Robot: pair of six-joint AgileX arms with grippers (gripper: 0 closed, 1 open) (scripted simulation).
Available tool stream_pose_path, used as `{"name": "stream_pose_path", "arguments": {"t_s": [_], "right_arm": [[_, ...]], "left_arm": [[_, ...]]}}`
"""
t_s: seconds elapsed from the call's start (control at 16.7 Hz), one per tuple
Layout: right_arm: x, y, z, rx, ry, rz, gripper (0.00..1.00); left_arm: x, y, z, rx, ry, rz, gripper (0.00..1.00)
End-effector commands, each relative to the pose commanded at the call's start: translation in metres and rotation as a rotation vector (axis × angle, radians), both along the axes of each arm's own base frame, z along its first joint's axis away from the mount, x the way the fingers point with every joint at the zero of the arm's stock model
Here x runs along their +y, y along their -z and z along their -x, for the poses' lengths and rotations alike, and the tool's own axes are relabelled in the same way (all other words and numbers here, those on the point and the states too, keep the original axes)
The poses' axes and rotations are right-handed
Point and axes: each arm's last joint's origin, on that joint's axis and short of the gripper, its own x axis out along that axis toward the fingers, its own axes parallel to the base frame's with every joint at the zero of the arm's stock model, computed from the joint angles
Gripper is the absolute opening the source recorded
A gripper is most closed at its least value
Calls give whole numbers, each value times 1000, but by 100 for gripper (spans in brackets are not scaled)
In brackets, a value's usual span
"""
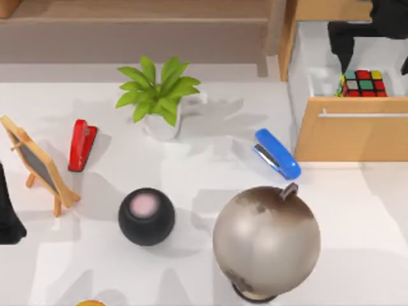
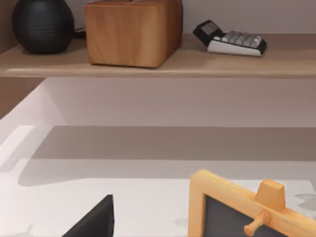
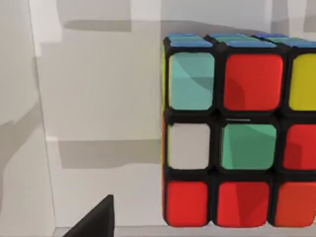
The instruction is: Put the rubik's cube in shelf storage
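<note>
- Top view: rubik's cube (image 1: 363,83) sits inside the open drawer (image 1: 347,127) of the orange-tan cabinet at the table's right rear, against the drawer front. The right gripper (image 1: 347,44) hangs just behind the cube, not touching it as far as can be seen; how far its claw is open cannot be told.
- Top view, task status: the shelf storage (image 1: 134,32), the long brown recess along the rear left, holds no cube. By this evidence the cube is not yet grasped; pickup, lift out of the drawer, transfer leftward and placement all remain.
- Top view, obstacles: a potted plant (image 1: 159,95) stands directly in front of the shelf and may crowd a low approach. A blue stapler (image 1: 277,153), red stapler (image 1: 81,145), black ball speaker (image 1: 146,216), globe (image 1: 266,241) and small easel blackboard (image 1: 38,164) occupy the table (image 1: 210,172). The left arm (image 1: 7,217) is parked at the left edge.
- Left wrist view: the blackboard (image 2: 247,212) lies close below; an upper shelf board (image 2: 197,64) carries a second dark speaker (image 2: 43,24), a wooden block (image 2: 132,32) and a calculator (image 2: 229,42). Left claw state cannot be told.
- Right wrist view: the cube (image 3: 237,138) stands close ahead on the white drawer floor (image 3: 98,187), free of any finger.
</note>
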Motion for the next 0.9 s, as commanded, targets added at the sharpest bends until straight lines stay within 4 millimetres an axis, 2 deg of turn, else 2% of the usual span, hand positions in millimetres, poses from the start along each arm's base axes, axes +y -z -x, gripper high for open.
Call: {"name": "stream_pose_path", "arguments": {"t_s": [0.18,0.54,0.9], "right_arm": [[2,4,1,-1,1,-1,100],[2,26,4,3,10,1,100],[-2,57,-8,6,4,0,100]], "left_arm": [[0,0,0,0,0,0,100],[0,0,0,0,0,0,100],[0,0,0,0,0,0,100]]}}
